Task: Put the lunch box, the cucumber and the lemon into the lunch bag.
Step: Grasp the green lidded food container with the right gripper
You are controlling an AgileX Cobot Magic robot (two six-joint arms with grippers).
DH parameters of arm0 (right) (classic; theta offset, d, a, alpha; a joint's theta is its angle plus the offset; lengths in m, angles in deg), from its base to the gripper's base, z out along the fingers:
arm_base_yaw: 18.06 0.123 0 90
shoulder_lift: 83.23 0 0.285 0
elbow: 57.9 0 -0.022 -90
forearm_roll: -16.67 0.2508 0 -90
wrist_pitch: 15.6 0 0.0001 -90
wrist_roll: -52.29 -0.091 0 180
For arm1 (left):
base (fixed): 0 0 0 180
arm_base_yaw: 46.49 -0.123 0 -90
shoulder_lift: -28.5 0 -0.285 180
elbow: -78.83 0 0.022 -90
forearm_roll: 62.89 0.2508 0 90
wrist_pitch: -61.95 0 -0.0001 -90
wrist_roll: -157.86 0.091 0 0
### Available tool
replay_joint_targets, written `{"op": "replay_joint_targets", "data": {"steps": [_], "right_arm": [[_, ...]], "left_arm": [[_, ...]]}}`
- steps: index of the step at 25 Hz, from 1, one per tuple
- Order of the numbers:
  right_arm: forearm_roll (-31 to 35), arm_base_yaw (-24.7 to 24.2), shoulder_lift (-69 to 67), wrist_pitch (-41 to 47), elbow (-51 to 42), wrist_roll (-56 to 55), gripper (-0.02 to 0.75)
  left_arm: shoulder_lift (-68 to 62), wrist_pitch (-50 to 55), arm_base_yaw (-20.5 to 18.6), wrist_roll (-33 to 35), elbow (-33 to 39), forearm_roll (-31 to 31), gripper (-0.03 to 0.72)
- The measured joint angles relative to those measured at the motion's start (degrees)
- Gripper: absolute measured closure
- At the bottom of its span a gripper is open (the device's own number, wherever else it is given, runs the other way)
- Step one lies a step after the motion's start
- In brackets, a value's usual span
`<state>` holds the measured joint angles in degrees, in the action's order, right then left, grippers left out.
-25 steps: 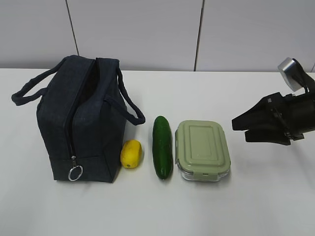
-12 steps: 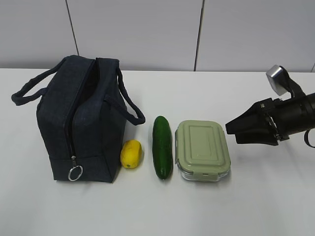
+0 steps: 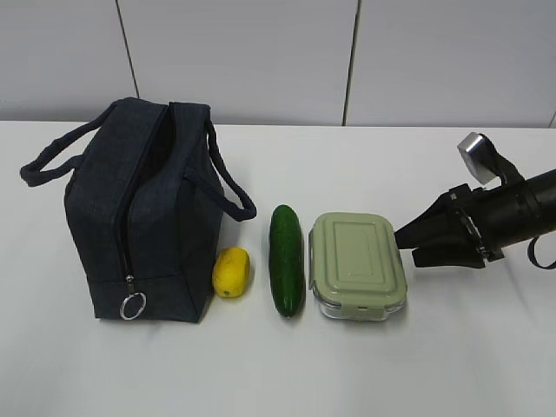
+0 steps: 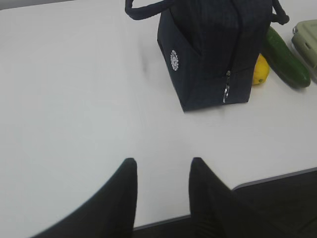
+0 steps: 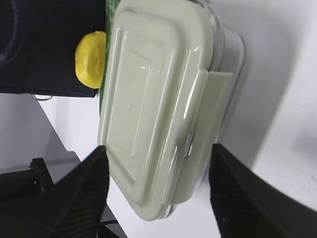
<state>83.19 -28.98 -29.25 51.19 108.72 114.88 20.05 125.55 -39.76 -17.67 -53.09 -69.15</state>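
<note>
— Three items are still sitting outside the bag. I'm lining the right gripper, jaws spread wide and holding nothing, beside the sage-lidded clear lunch box.
— Next?
— Straddling its lid, I judge. Dark cucumber, yellow lemon, navy fabric lunch bag are lying beyond; the left gripper is idling part-open, empty.

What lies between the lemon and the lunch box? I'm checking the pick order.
Only the cucumber lies between the lemon and the lunch box, lengthwise beside the box. The exterior view shows it best.
</note>
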Motion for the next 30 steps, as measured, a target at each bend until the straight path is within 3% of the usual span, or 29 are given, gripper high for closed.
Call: {"op": "replay_joint_targets", "data": {"steps": [10, 17, 30], "right_arm": [[2.06, 0.0, 0.0, 0.0, 0.0, -0.67, 0.258], [2.19, 0.0, -1.64, 0.0, 0.09, -2.11, 0.176], [4.3, 1.97, -2.84, 0.0, 0.09, -0.02, 0.168]], "left_arm": [[0.0, 0.0, 0.0, 0.0, 0.0, 0.0, 0.45], [0.0, 0.0, 0.0, 0.0, 0.0, 0.0, 0.45], [0.0, 0.0, 0.0, 0.0, 0.0, 0.0, 0.45]]}}
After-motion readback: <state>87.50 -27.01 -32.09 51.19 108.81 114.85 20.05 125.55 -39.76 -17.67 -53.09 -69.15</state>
